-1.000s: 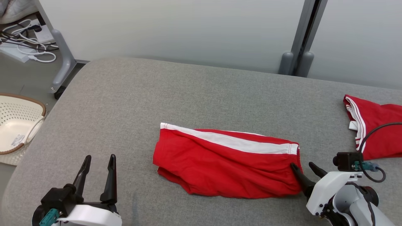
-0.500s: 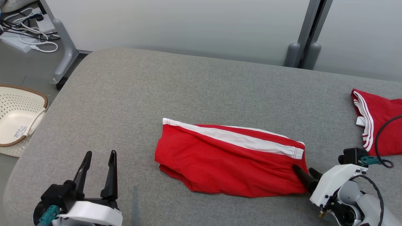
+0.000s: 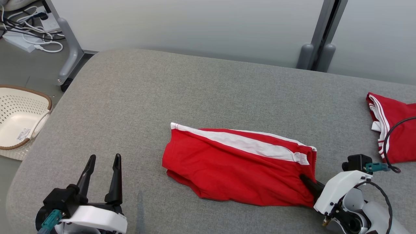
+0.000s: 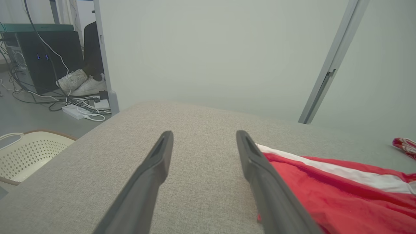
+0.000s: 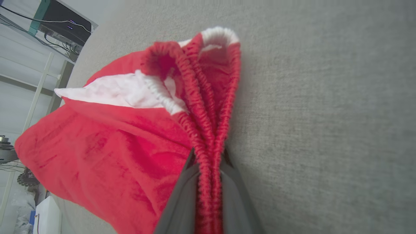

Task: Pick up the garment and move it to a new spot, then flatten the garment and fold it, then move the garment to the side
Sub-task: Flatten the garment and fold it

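Observation:
Folded red shorts with a white side stripe (image 3: 237, 169) lie in the middle of the grey padded table (image 3: 182, 91). My right gripper (image 3: 308, 183) is shut on their elastic waistband at the right end; in the right wrist view the bunched waistband (image 5: 208, 136) is pinched between my two fingers (image 5: 182, 201). My left gripper (image 3: 102, 162) stands open at the lower left, apart from the shorts. In the left wrist view its fingers (image 4: 156, 165) frame bare table, with the red shorts (image 4: 328, 191) to the right.
A second red garment with white stripes (image 3: 393, 126) lies at the table's right edge. A cream perforated basket (image 3: 19, 120) sits on the floor to the left. Cables and a power strip (image 3: 29, 35) lie at the back left. A grey wall post (image 3: 320, 42) stands behind.
My right gripper has closed on the waistband at the shorts' right end; its fingers were spread a second ago. The head camera has shifted slightly. The left gripper has not moved.

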You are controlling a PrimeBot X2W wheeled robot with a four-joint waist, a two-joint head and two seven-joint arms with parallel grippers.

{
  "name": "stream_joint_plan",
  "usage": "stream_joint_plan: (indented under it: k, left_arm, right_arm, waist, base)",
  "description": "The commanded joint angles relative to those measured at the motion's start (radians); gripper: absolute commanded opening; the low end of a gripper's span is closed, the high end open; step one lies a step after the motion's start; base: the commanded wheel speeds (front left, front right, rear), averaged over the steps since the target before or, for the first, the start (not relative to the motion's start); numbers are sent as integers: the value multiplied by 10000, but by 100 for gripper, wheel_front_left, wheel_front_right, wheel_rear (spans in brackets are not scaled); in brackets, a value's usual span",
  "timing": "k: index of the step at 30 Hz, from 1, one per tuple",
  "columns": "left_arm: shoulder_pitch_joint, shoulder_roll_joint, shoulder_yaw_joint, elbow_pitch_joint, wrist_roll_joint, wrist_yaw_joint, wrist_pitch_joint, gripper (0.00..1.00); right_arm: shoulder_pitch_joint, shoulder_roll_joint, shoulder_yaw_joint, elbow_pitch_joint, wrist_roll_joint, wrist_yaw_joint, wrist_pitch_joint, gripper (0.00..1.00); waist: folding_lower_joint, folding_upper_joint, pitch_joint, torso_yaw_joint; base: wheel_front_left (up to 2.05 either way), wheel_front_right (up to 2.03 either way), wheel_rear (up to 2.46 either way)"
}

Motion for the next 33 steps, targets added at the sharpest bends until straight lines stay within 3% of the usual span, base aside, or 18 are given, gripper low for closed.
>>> stream_joint_plan:
  k: [1,10,23,28,33]
  left_arm:
    - [-171,-11,59,13,106,-61,-30,100]
    - [-7,-52,113,106,180,-102,-30,100]
    - [133,-51,94,181,205,-160,-30,100]
    - [83,-56,46,283,187,-176,-30,100]
    - [58,-52,2,468,176,-172,-30,100]
  right_arm:
    - [-125,-48,49,106,99,0,-203,0]
    - [-86,-461,168,6,647,1,-668,0]
    - [516,-2132,-289,-1035,1827,3,68,0]
    - [718,-2129,-574,-1808,2776,4,651,0]
    - [1082,-1883,-807,-2638,4263,4,1940,0]
  waist:
    - [0,-1,-5,8]
    - [0,-1,-244,-242]
    - [0,-1,-395,-890]
    - [0,-1,-440,-1037]
    - [0,-1,-516,-1049]
  base:
    - [0,0,0]
    - [0,0,0]
    - [0,0,0]
    - [0,0,0]
    - [0,0,0]
